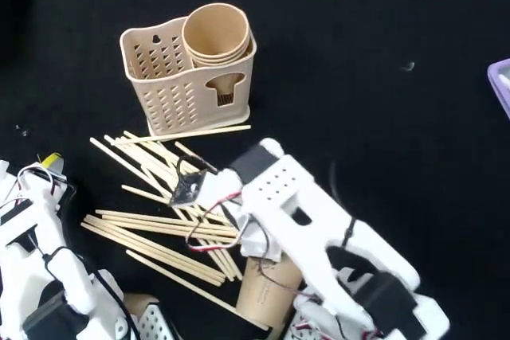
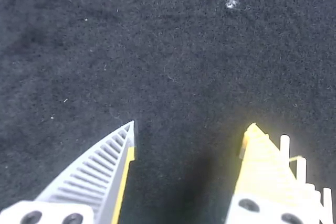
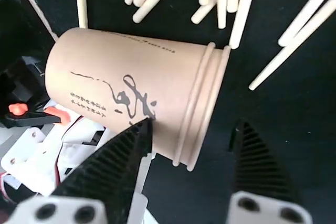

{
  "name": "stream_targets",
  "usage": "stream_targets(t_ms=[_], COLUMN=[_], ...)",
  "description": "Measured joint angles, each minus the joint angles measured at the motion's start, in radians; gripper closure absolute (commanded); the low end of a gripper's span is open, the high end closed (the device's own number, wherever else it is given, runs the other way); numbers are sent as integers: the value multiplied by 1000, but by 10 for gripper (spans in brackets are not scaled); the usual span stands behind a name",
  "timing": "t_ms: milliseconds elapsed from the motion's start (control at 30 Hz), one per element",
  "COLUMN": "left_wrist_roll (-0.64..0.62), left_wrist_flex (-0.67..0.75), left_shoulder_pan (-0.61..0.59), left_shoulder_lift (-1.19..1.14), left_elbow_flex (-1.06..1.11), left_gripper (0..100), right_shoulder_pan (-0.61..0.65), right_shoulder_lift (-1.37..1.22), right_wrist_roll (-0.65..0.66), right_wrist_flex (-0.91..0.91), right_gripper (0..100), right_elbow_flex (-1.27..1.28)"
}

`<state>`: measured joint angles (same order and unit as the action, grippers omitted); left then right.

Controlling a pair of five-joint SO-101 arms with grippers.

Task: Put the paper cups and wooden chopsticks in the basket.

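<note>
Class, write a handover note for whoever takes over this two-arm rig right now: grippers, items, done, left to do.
Left gripper: jaws open over bare black cloth.
Right gripper: jaws open, at the rim end of two nested brown paper cups lying on their side.
Done: stacked brown paper cups stand in the beige perforated plastic basket.
To do: those cups, and the wooden chopsticks scattered on the cloth.

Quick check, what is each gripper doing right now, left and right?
Left gripper: open, holding nothing.
Right gripper: open at the lying paper cups, not gripping them.
</note>
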<state>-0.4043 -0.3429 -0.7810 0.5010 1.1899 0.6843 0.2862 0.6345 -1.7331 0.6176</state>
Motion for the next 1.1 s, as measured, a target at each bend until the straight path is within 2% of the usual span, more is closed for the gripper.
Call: stream_targets(t_ms=[133,533,800,967,1100], left_wrist_roll=[0,0,0,0,0], left_wrist_flex=[0,0,0,0,0], left_shoulder_pan=[0,0,2,0,0], left_shoulder_lift=[0,0,0,0,0], left_elbow_flex=[0,0,0,0,0], left_gripper=[679,679,679,679,679], right_shoulder_pan=[-29,-60,-209,-333,-387], right_shoulder_lift=[-12,218,233,233,233], right_wrist_roll=[0,0,0,8,8], right_wrist_flex=[-2,-2,-2,-2,-2], right_gripper=[991,988,988,988,988], right_elbow_flex=[-6,-18,-104,-258,-373])
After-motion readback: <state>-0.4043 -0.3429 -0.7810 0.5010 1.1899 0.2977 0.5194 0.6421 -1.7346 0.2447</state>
